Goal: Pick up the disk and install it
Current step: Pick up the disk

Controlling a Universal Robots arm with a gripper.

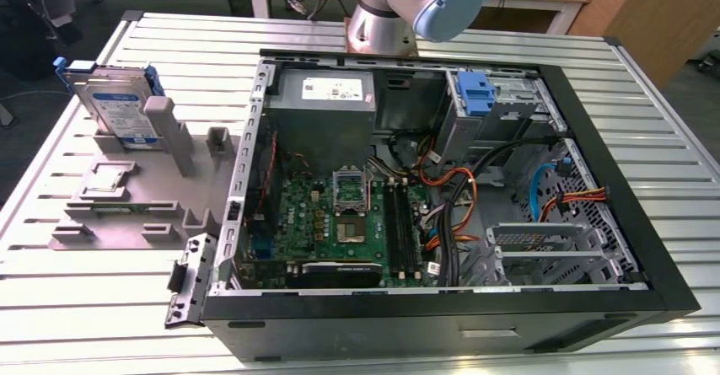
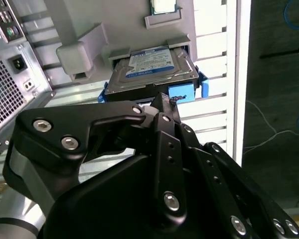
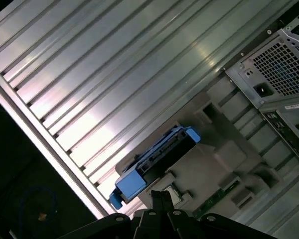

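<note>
The disk (image 1: 118, 105) stands on edge in a grey holder (image 1: 124, 198) on the slatted table, at the exterior view's left of the open computer case (image 1: 630, 291). It is silver-grey with a white-and-blue label and blue rails. In both wrist views my gripper (image 2: 163, 102) (image 3: 160, 195) hangs a short way above the disk (image 2: 154, 67) (image 3: 159, 152), apart from it. Its black fingertips (image 2: 160, 107) meet with nothing between them.
The case lies open with motherboard, cables, a grey power-supply box (image 1: 326, 93) and an upright blue bracket (image 1: 478, 93) in a far bay. A metal drive cage (image 1: 551, 249) sits near its front right. My arm's base (image 1: 411, 4) stands behind the case. The table edge (image 3: 50, 154) is near the disk.
</note>
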